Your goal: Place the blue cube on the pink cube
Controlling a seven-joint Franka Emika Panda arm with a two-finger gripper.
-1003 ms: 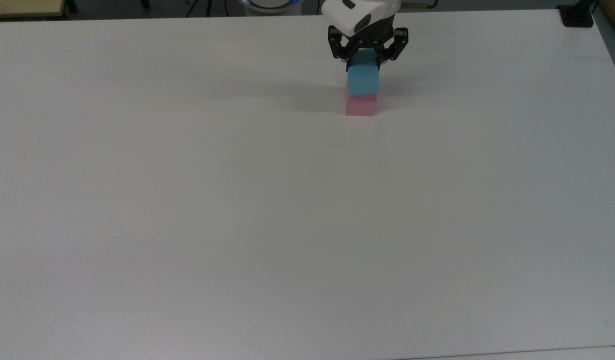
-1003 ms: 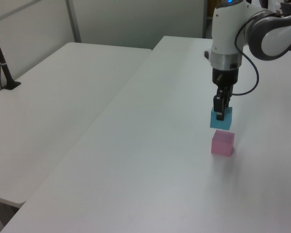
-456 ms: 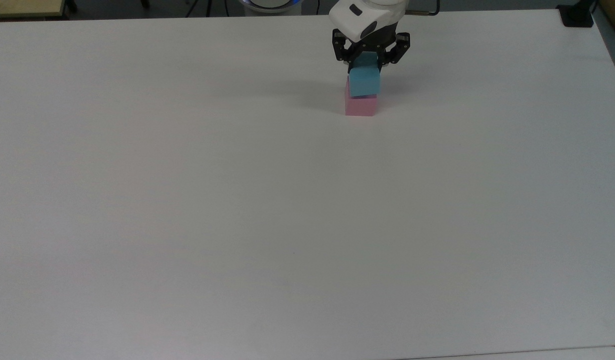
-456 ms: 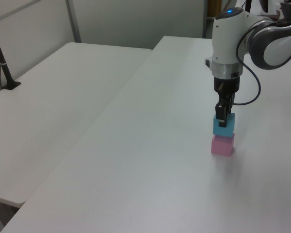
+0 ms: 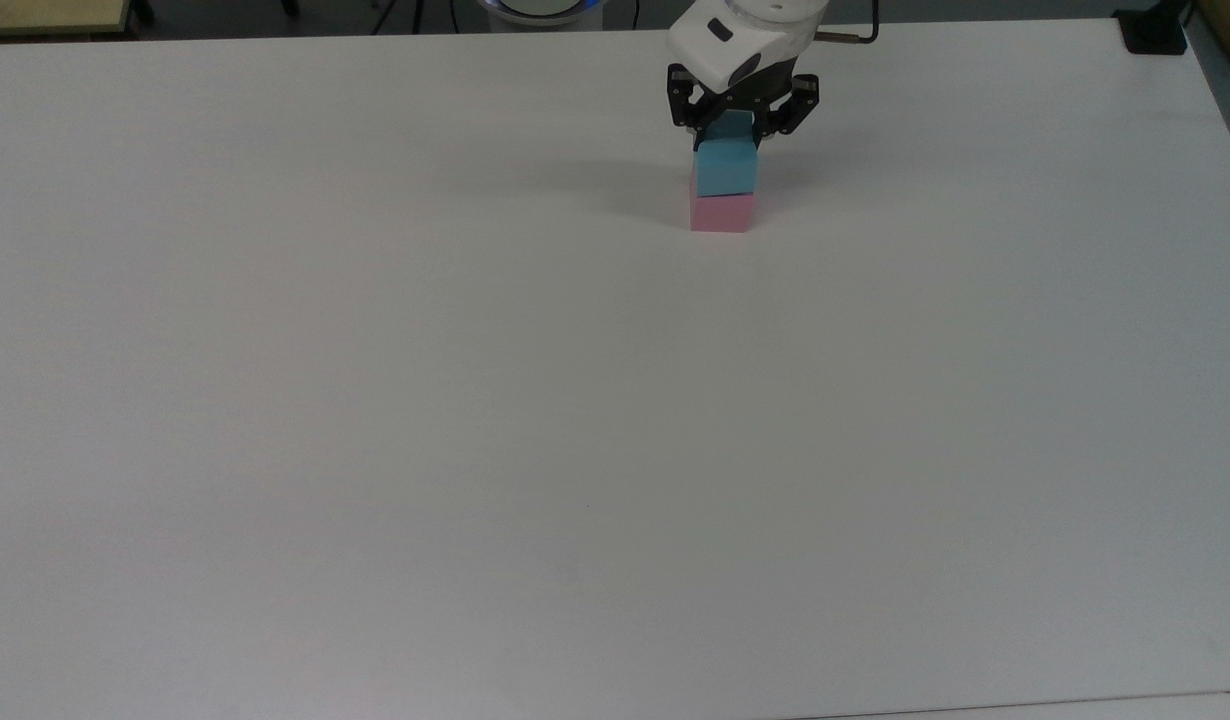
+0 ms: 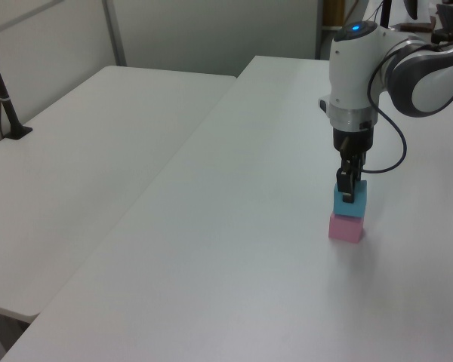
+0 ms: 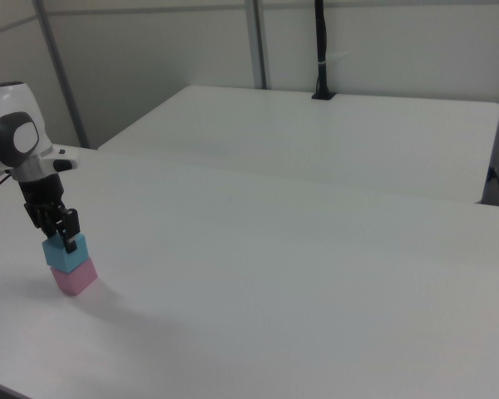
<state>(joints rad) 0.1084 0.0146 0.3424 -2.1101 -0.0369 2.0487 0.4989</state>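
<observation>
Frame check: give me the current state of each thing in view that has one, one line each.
blue cube: resting on top of the pink cube, roughly squared with it, gripper fingers on its sides.
pink cube: flat on the white table, carrying the blue cube.
gripper: pointing down at the stack, shut on the blue cube, not yet released.
white table: bears the two-cube stack near the top view's upper edge.

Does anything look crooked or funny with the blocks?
Nothing stands out. The blue cube sits flat on the pink cube, edges roughly lined up, on the white table. The gripper is at the blue cube's top.
</observation>
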